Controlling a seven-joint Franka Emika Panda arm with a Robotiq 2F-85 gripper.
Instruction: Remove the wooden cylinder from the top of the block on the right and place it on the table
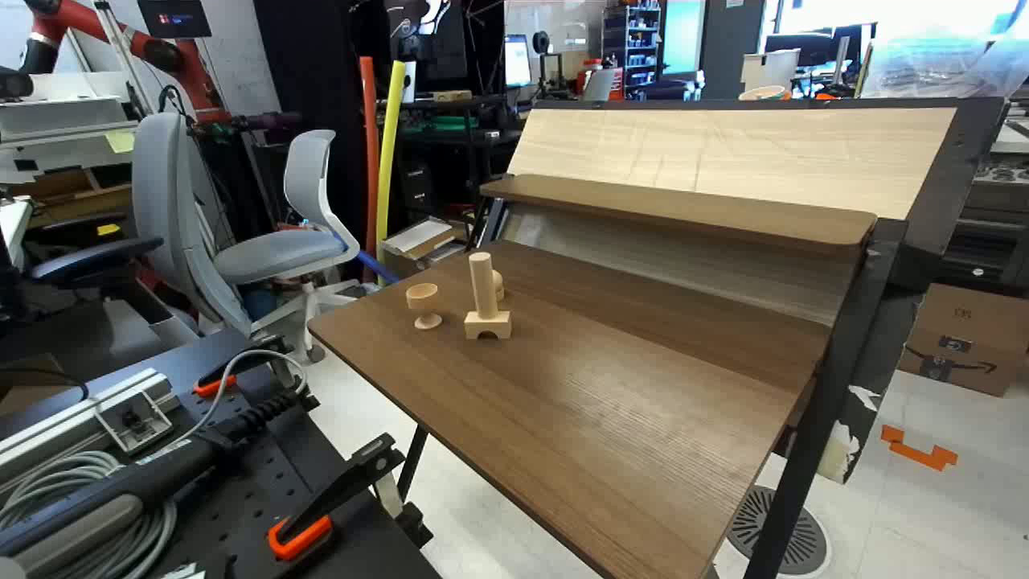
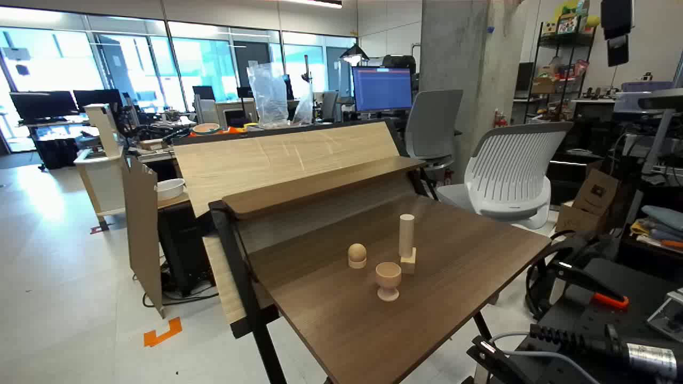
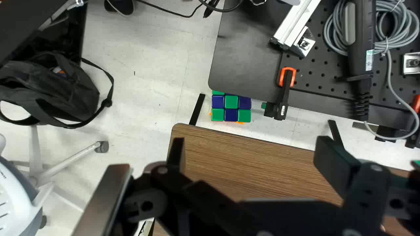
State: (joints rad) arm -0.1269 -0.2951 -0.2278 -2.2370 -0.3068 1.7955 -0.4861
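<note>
The slim tan wooden cylinder (image 1: 483,285) stands upright on top of the low tan block (image 1: 488,326), which has an arched notch. Both rest on the dark-brown table (image 1: 611,426). An exterior view also shows the cylinder (image 2: 406,236) on the block (image 2: 407,265) and the table (image 2: 453,314). My gripper (image 3: 254,154) is open, with nothing between its fingers, high over a bare edge of the table (image 3: 246,173) in the wrist view. The cylinder and block are out of the wrist view. My gripper and arm are out of the first exterior view, but my gripper shows at the top right of the second.
A wooden goblet (image 2: 388,274) and a squat round piece with a ball top (image 2: 357,256) stand near the block. A raised shelf (image 1: 683,211) and slanted panel (image 1: 739,153) back the table. A black bench (image 1: 265,450) with clamps and cables lies across a gap.
</note>
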